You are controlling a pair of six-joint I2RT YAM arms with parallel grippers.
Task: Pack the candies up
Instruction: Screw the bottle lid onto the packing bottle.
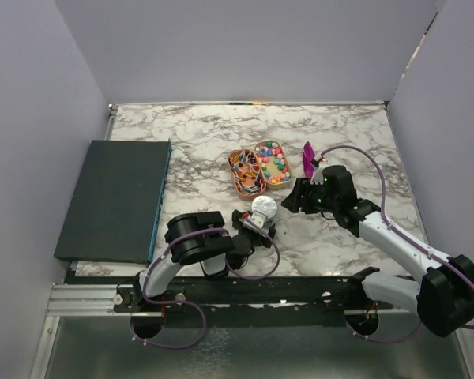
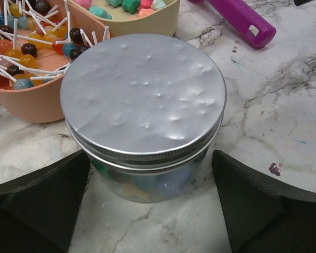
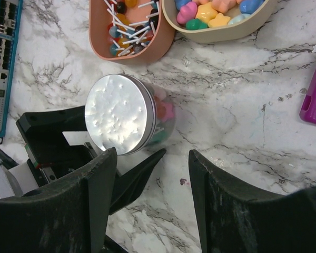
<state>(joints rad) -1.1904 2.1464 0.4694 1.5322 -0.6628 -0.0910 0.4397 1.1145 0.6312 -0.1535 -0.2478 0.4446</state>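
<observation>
The candies (image 1: 272, 162) are small bright sweets heaped in a beige bowl (image 3: 200, 36); more show through the clear wall of a jar (image 3: 166, 113). A silver lid (image 2: 142, 100) sits on top of this jar (image 1: 263, 208). My left gripper (image 2: 150, 203) is open, one finger on each side of the jar's base and apart from it. My right gripper (image 3: 150, 182) is open over bare marble just right of the jar, nothing between its fingers. A purple scoop (image 1: 308, 158) lies right of the bowls.
An orange bowl (image 1: 245, 172) of lollipops stands beside the beige bowl (image 1: 287, 180), just behind the jar. A dark flat box (image 1: 114, 197) with a blue edge lies along the table's left side. White walls close in the left, back and right.
</observation>
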